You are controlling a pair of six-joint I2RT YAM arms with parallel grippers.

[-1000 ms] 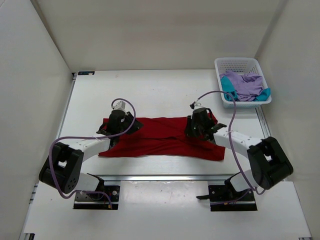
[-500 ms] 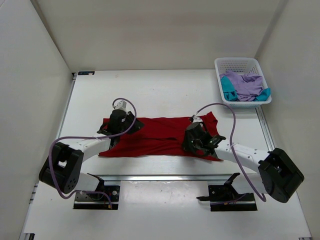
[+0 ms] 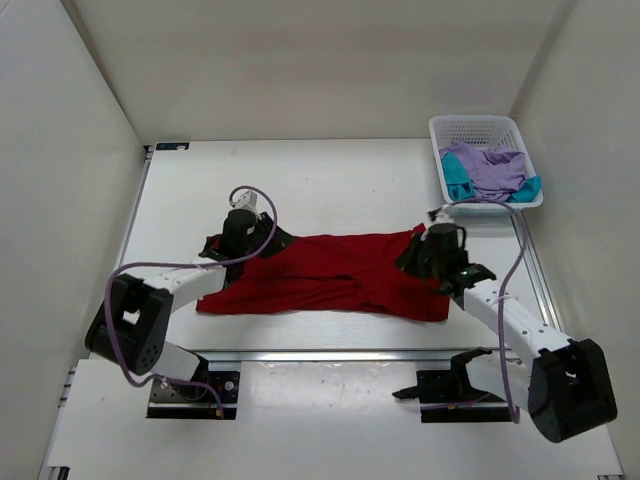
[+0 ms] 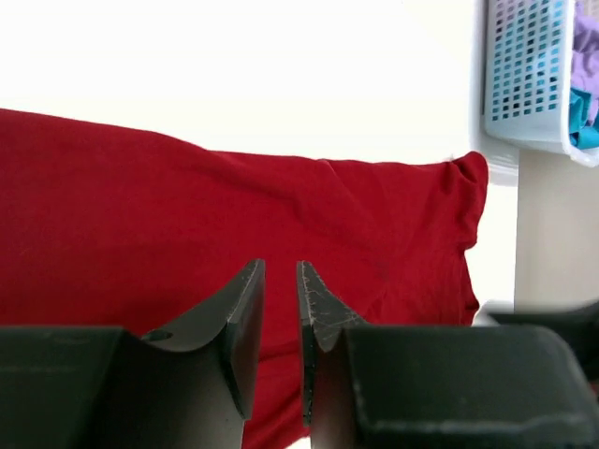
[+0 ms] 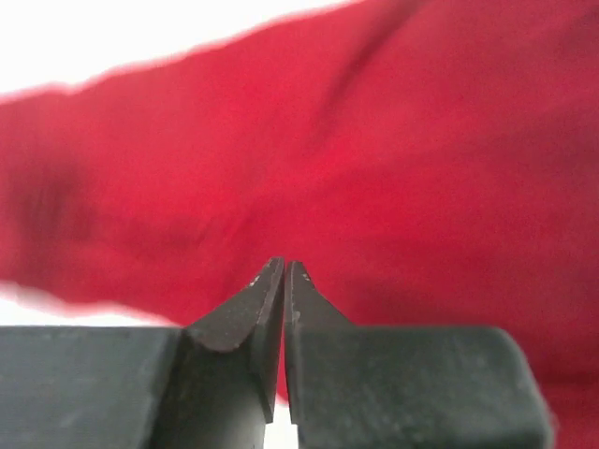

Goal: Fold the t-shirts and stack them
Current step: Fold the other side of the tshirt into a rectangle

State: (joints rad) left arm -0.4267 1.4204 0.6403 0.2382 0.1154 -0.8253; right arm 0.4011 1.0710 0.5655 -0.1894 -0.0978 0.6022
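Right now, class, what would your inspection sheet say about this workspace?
Surface: white table, flat.
Job's things: dark red t-shirt spread on the table; lavender t-shirt and teal t-shirt bunched in the white basket.
Clutter: nothing seen.
Grippers: left fingers slightly apart, empty; right fingers shut, nothing seen between.
Cables: purple cable looping over each arm.
Surroundings: plain white walls.
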